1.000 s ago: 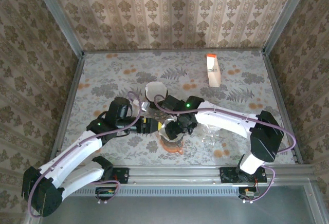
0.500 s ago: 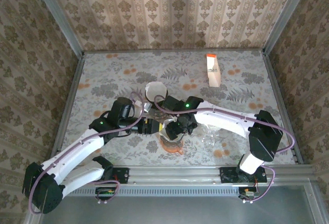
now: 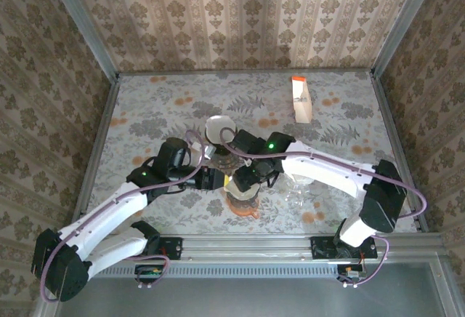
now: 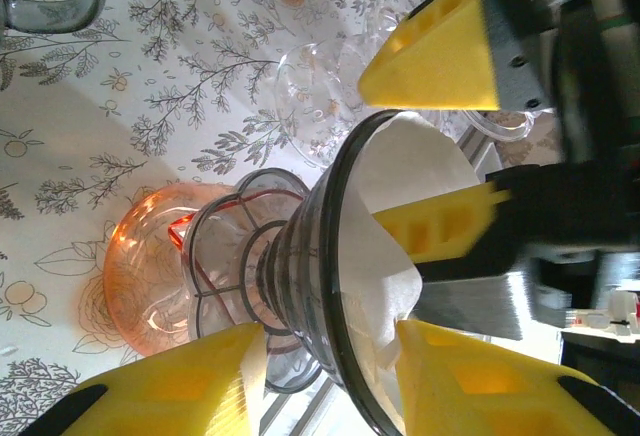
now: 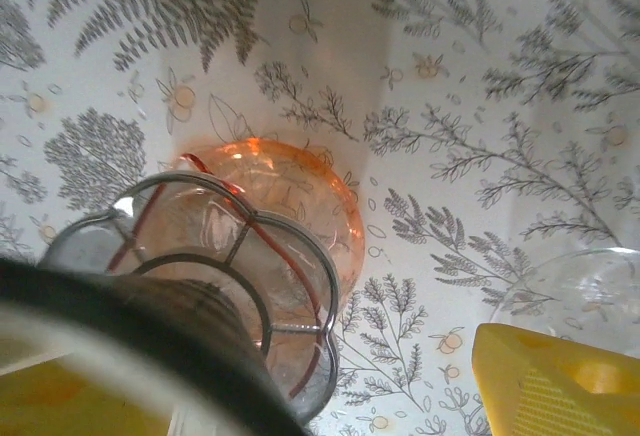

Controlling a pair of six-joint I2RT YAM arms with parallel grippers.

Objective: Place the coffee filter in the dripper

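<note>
One white coffee filter (image 4: 415, 171) is already down inside the dark glass dripper (image 4: 285, 266), which stands on the orange carafe (image 4: 150, 276) at the near middle of the worktop (image 3: 160, 106). Your right fingers (image 4: 440, 51) stand wide across the dripper's far rim, one outside the glass and one lying in the paper. That looks meant to press the filter against the wall so it seats rather than springs up. Your left fingers (image 4: 170, 391) straddle the near rim, one along the outer cone and one on the mouth side, probably to steady the dripper on its carafe while the paper is pushed. Their gap is middling, and you cannot tell from these views whether they have clamped the glass. A clear glass vessel (image 4: 320, 86) sits just beside the carafe.

Compared with a second ago, your left fingers have drawn narrower. Your right forearm has swung slightly outward. Dripper and carafe have not shifted.
</note>
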